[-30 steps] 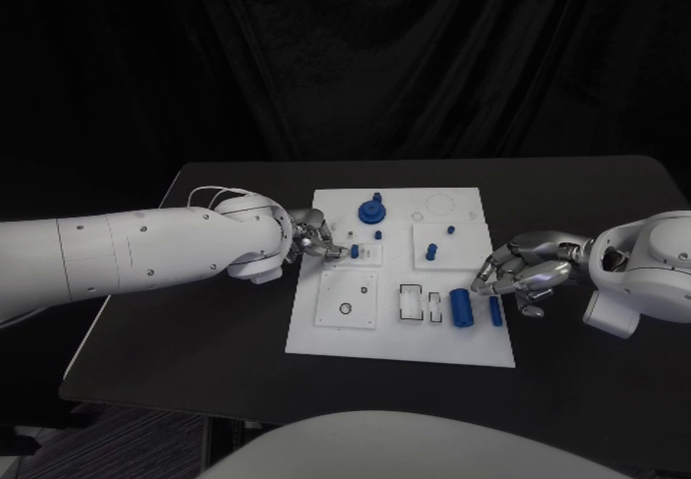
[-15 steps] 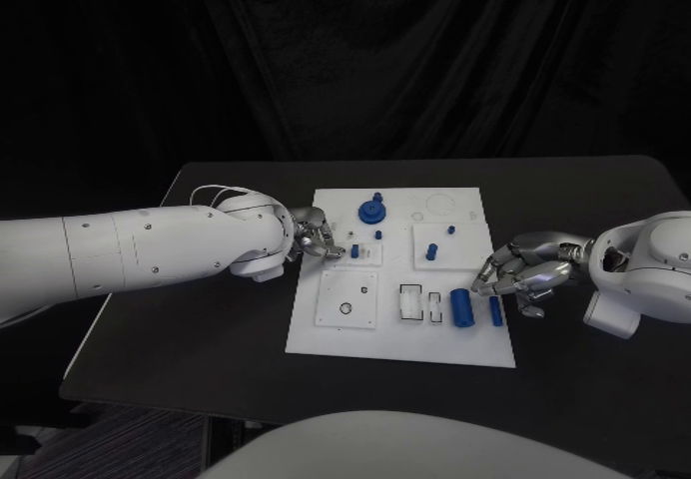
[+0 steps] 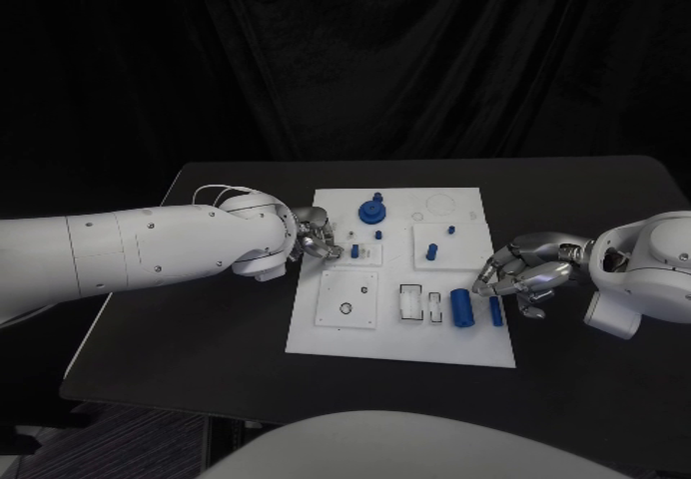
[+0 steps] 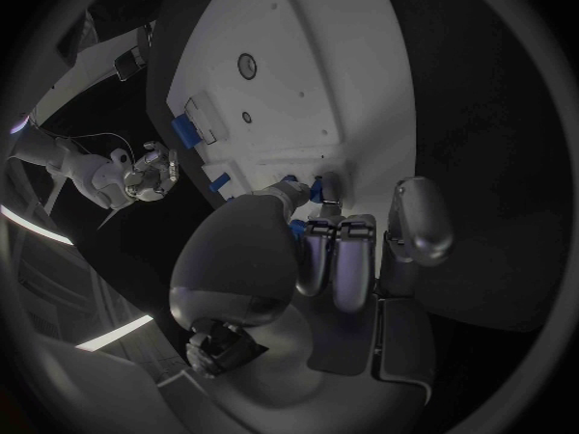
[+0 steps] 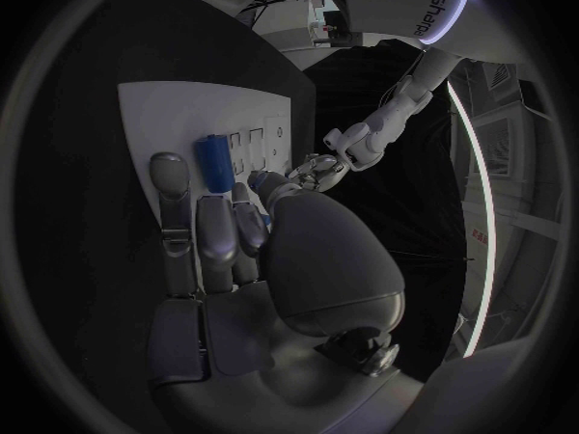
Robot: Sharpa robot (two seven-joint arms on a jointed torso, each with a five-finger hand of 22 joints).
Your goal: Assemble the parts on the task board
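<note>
**Q:** Where are the two hands, and what are they doing?

**A:** The left hand [image 3: 315, 242] sits over the left edge of the task board [image 3: 329, 334], about halfway along that edge. Its fingers [image 4: 317, 251] are curled in close together. The fingertips are just short of a small blue part [image 4: 314, 189] on a small white tile, and they do not pinch it. The right hand [image 3: 521, 271] hovers at the right edge of the board, fingers bent inward and narrow. A sliver of blue shows between its fingers in the right wrist view, but I cannot tell whether it holds anything.

**Q:** What lies closest to the right hand?

**A:** Just beside its fingertips, a blue cylinder [image 3: 461, 307] lies on its side near the board's right edge, with a slimmer blue bar [image 3: 495, 310] next to it, closer to the edge. Left of the cylinder are two narrow rectangular slots [image 3: 412, 303].

**Q:** And further out on the board?

**A:** Near the far edge, a round blue gear-like part [image 3: 373, 211] stands with a peg rising from it. A small blue peg [image 3: 378, 235] is just in front of it. A raised white tile towards the right edge carries two more small blue pieces [image 3: 449, 231]. A second tile near the left edge shows a dark ring [image 3: 345, 307].

**Q:** What carries it all?

**A:** The white board rests in the middle of a black tabletop [image 3: 188, 329].
</note>
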